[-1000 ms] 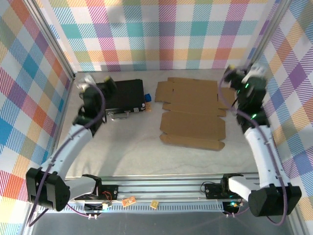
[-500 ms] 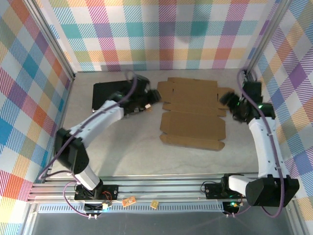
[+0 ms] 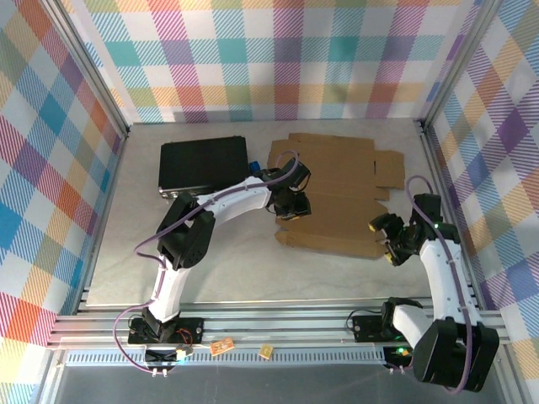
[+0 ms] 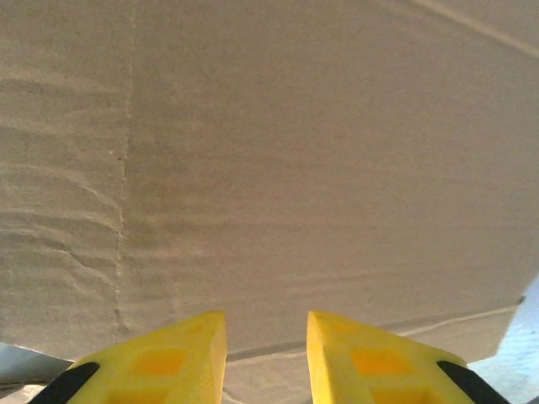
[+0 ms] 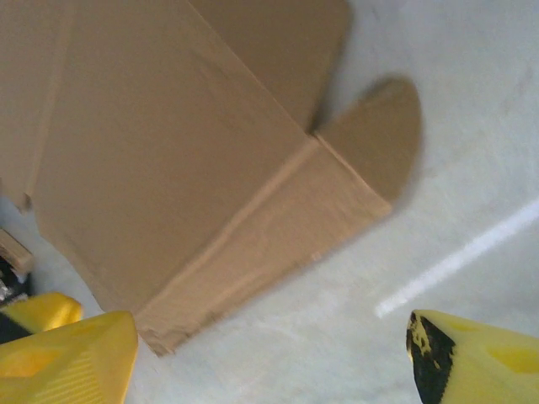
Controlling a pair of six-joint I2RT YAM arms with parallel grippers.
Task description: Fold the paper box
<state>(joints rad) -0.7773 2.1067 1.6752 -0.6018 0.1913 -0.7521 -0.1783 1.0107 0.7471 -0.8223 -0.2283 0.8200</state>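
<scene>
At the middle of the pale grey tabletop (image 3: pixel 210 252), reaching out toward 2 o'clock, the plain brown corrugated cardboard paper box (image 3: pixel 337 181) lies as an unfolded die-cut sheet with its flaps spread flat. The left gripper (image 3: pixel 290 202) hangs over the sheet's 9 o'clock edge. In its wrist view its yellow fingers (image 4: pixel 177 358) stand a little apart, empty, with creased cardboard close beneath them and more cardboard just ahead of the tips. The right gripper (image 3: pixel 389 240) sits low just off the sheet's 4 o'clock corner. Its yellow fingers (image 5: pixel 67 353) are spread wide with bare tabletop between them, and a narrow folded-over strip and a rounded cardboard tab (image 5: pixel 379 135) lie ahead of them. At 10 o'clock on the table rests a black rectangular case (image 3: pixel 204 164), apart from the cardboard.
</scene>
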